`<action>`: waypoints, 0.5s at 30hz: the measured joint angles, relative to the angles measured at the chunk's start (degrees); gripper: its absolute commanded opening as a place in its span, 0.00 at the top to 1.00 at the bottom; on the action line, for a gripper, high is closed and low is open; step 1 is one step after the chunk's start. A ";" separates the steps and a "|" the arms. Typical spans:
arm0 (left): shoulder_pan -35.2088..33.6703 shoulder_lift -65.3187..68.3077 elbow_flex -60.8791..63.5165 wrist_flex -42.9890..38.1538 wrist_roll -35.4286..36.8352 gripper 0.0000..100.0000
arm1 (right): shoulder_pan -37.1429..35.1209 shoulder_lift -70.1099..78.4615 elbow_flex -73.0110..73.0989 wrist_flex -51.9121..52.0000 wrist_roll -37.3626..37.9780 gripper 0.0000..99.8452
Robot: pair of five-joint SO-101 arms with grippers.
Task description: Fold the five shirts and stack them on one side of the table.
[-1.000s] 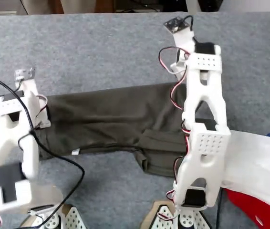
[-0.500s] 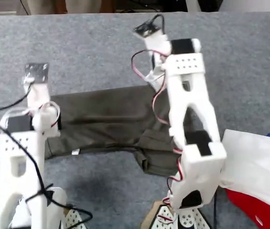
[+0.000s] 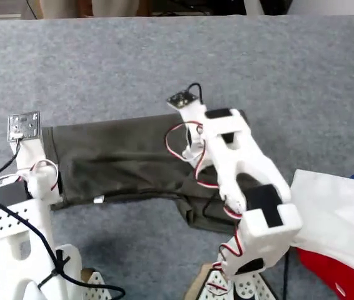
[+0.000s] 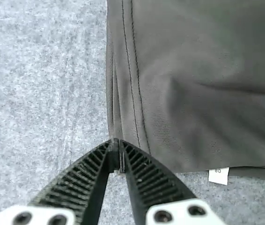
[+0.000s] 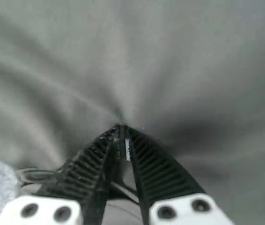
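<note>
An olive shirt [image 3: 121, 162] lies folded into a long band across the grey table [image 3: 102, 62]. My left gripper [image 3: 50, 195] sits at the shirt's near left corner. In the left wrist view it [image 4: 117, 143] is shut, its tips over the stitched hem of the shirt [image 4: 193, 84], and a white label [image 4: 218, 176] pokes out along the near edge. My right gripper [image 3: 192, 150] is over the middle of the shirt. In the right wrist view it [image 5: 121, 129] is shut on a bunch of the shirt's cloth [image 5: 170, 61], with creases spreading out from the tips.
A white shirt [image 3: 336, 206] lies on top of a red shirt [image 3: 333, 269] at the near right of the table. Bare grey table stretches across the far half. The arm bases stand at the near edge.
The right arm swung from the shirt's far right corner leftward and nearer, over its middle. The left arm drew back toward the near edge, and the shirt's left edge shifted left.
</note>
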 measured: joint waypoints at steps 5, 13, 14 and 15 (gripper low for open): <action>0.00 -0.09 0.09 0.00 0.00 0.98 | -0.26 -0.35 0.62 4.92 3.34 1.00; 0.00 -0.09 0.09 0.00 0.00 0.98 | -0.35 -1.85 1.85 8.26 5.36 1.00; 0.00 -0.09 0.09 0.00 0.00 0.98 | -0.35 -3.08 2.37 8.26 5.36 1.00; 0.00 -0.09 0.18 0.00 0.00 0.98 | -0.35 -4.57 2.99 8.35 5.36 1.00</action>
